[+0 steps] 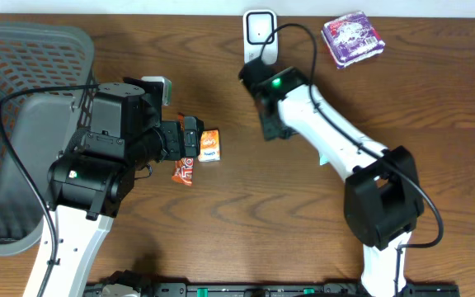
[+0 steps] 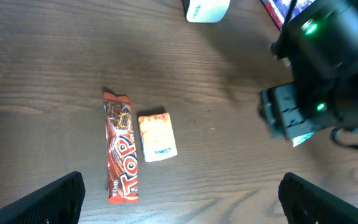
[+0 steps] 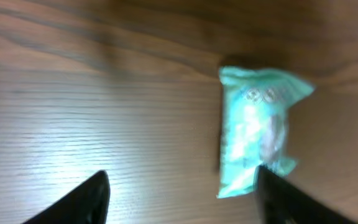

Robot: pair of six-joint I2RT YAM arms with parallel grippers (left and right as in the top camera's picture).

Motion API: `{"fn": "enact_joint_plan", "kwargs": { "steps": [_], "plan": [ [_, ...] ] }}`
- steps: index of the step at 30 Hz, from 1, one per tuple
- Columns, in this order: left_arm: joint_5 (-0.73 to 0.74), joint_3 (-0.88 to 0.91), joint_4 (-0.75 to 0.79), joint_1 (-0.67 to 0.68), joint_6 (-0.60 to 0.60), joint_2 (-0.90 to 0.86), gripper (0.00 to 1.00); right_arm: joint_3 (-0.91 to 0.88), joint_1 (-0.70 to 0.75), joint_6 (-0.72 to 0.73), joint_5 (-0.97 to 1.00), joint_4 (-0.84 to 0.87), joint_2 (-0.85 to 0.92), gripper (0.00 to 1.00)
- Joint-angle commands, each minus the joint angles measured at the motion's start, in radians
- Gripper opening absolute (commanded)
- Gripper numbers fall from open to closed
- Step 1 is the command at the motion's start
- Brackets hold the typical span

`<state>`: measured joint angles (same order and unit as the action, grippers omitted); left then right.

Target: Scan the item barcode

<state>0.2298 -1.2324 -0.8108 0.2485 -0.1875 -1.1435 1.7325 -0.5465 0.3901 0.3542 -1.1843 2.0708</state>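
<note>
Left gripper [image 2: 180,190] is spread wide with nothing in it. The red candy bar [image 2: 120,149] and the little orange packet [image 2: 156,137] lie side by side on the table just ahead of the gap, nearer one finger than the other. Right gripper [image 3: 182,183] has its fingers apart too, holding nothing; the teal packet [image 3: 253,130], a bit blurry, lies flat ahead with its near end at one fingertip, and only bare wood lies just beyond.

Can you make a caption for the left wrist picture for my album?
A red candy bar and orange packet lie side by side on the table under the open left claw.
</note>
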Motion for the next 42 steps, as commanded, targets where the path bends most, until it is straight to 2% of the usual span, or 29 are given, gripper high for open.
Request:
{"fn": "enact_joint_plan", "kwargs": {
  "steps": [1, 7, 14, 21, 24, 26, 27, 28, 30, 34, 42],
  "plan": [
    [-0.010, -0.017, 0.000, -0.003, -0.009, 0.001, 0.99, -0.032, 0.038, -0.122, 0.050, 0.000, 0.002, 0.60],
    [-0.010, -0.017, 0.000, -0.003, -0.009, 0.001, 0.99, -0.185, 0.056, -0.064, 0.254, 0.080, 0.003, 0.64],
    [-0.010, -0.017, 0.000, -0.003, -0.009, 0.001, 0.99, -0.346, 0.055, -0.062, 0.277, 0.236, 0.003, 0.59],
    [-0.010, -0.017, 0.000, -0.003, -0.009, 0.001, 0.99, -0.480, 0.057, -0.062, 0.314, 0.358, 0.003, 0.58],
    [-0.010, -0.017, 0.000, -0.003, -0.009, 0.001, 0.99, -0.493, 0.069, -0.062, 0.299, 0.366, 0.003, 0.47],
    [-0.010, -0.017, 0.000, -0.003, -0.009, 0.001, 0.99, -0.492, 0.078, -0.063, 0.284, 0.365, 0.003, 0.36],
    [-0.010, -0.017, 0.000, -0.003, -0.009, 0.001, 0.99, -0.490, 0.084, -0.068, 0.264, 0.363, 0.003, 0.26],
    [-0.010, -0.017, 0.000, -0.003, -0.009, 0.001, 0.99, -0.488, 0.092, -0.078, 0.233, 0.362, 0.003, 0.20],
    [-0.010, -0.017, 0.000, -0.003, -0.009, 0.001, 0.99, -0.476, 0.110, -0.081, 0.154, 0.357, 0.003, 0.01],
    [-0.010, -0.017, 0.000, -0.003, -0.009, 0.001, 0.99, -0.414, 0.159, -0.114, -0.093, 0.328, 0.003, 0.01],
    [-0.010, -0.017, 0.000, -0.003, -0.009, 0.001, 0.99, -0.172, 0.257, -0.284, -0.821, 0.204, 0.001, 0.01]
  ]
}}
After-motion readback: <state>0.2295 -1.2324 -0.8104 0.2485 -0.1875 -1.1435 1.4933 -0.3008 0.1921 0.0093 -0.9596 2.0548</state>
